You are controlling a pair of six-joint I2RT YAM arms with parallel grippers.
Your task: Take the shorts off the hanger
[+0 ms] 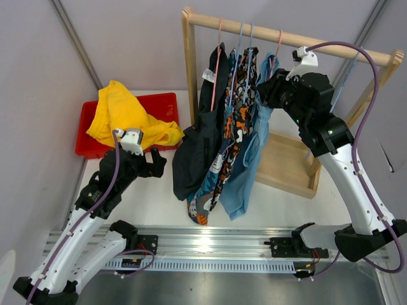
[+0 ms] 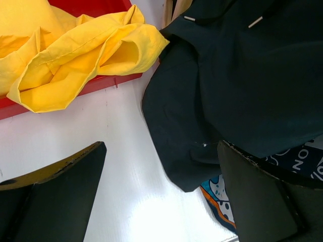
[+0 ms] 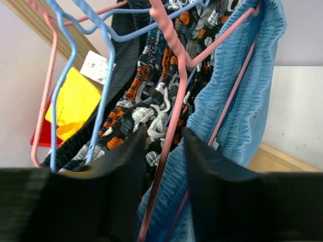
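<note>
One pair is off: the yellow shorts (image 1: 121, 117) lie heaped over the red tray (image 1: 162, 101), just ahead and left of the left gripper (image 2: 156, 201). That gripper hangs well above the table, wide open and empty. Four pairs hang on the rack (image 1: 343, 49). The black shorts (image 1: 194, 152) are just ahead and right of the left gripper, then come the patterned shorts (image 1: 222, 159) — two of them — and the blue shorts (image 1: 245, 171).

The right gripper (image 3: 165, 136) is up among the hangers, its fingers narrow but not closed. They straddle the pink hanger (image 3: 174, 101) carrying the blue shorts, whose cloth bunches just beyond its tips. I judge about a fifth done — blue looks next.
</note>
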